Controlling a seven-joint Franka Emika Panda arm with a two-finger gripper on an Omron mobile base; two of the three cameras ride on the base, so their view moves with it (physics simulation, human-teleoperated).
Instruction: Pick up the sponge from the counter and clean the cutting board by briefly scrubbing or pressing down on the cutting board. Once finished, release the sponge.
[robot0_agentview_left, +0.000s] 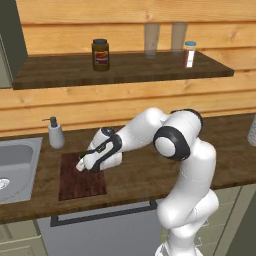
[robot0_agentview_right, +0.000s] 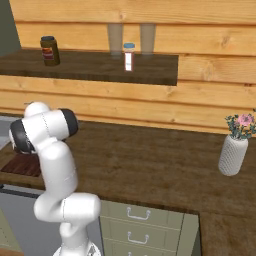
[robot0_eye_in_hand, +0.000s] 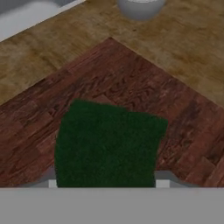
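Observation:
The dark green sponge (robot0_eye_in_hand: 109, 146) sits between my fingertips (robot0_eye_in_hand: 52, 183) low in the hand view, and the gripper (robot0_eye_in_hand: 107, 183) is shut on it. It lies over the dark reddish-brown cutting board (robot0_eye_in_hand: 131, 83), well inside the board's edges; whether it presses on the wood I cannot tell. From the left base view, the gripper (robot0_agentview_left: 82, 165) hangs over the far part of the cutting board (robot0_agentview_left: 82, 184), which lies on the counter (robot0_agentview_left: 150, 172) next to the sink. The arm blocks most of the cutting board (robot0_agentview_right: 20, 166) in the right base view.
A grey soap dispenser (robot0_agentview_left: 55, 134) stands just behind the board, its base (robot0_eye_in_hand: 140, 6) close to the board's far corner. The grey sink (robot0_agentview_left: 15, 167) lies to the left. A wall shelf (robot0_agentview_left: 125, 67) holds a jar. A vase (robot0_agentview_right: 233, 152) stands far right.

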